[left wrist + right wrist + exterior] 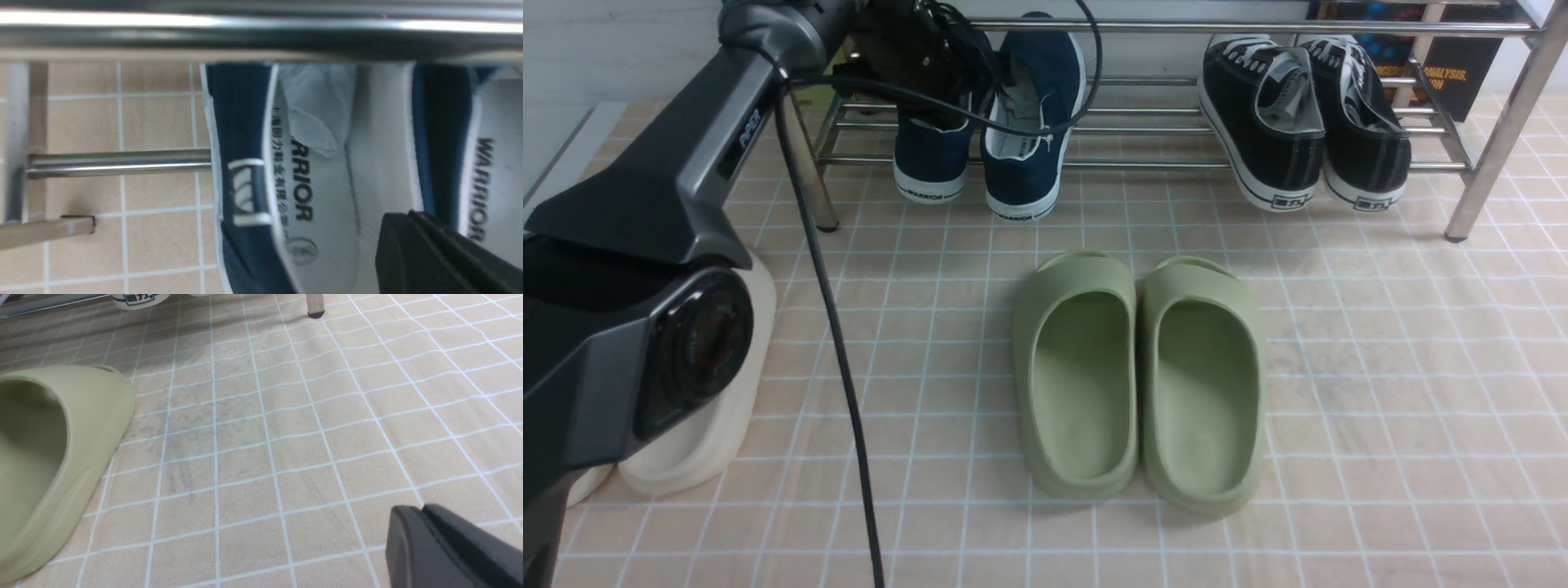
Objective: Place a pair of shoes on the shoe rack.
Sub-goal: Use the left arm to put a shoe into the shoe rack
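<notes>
Two navy slip-on shoes rest side by side on the left part of the chrome shoe rack (1160, 164), heels toward me: one (931, 155) partly behind my left arm, the other (1033, 106) to its right. In the left wrist view I look down into both shoes, the nearer (318, 163) and its mate (498, 143), with "WARRIOR" on the insoles. My left gripper (408, 216) hovers just over them, above the wall between them, its jaws pressed together with nothing between. My right gripper (416, 512) is shut above bare floor tile.
A pair of black lace-up sneakers (1303, 122) sits on the rack's right part. Olive-green slides (1139, 376) lie on the tiled floor mid-view; one slide (49, 449) is near my right gripper. Cream slides (711, 433) lie under my left arm. A rack leg (1494, 147) stands right.
</notes>
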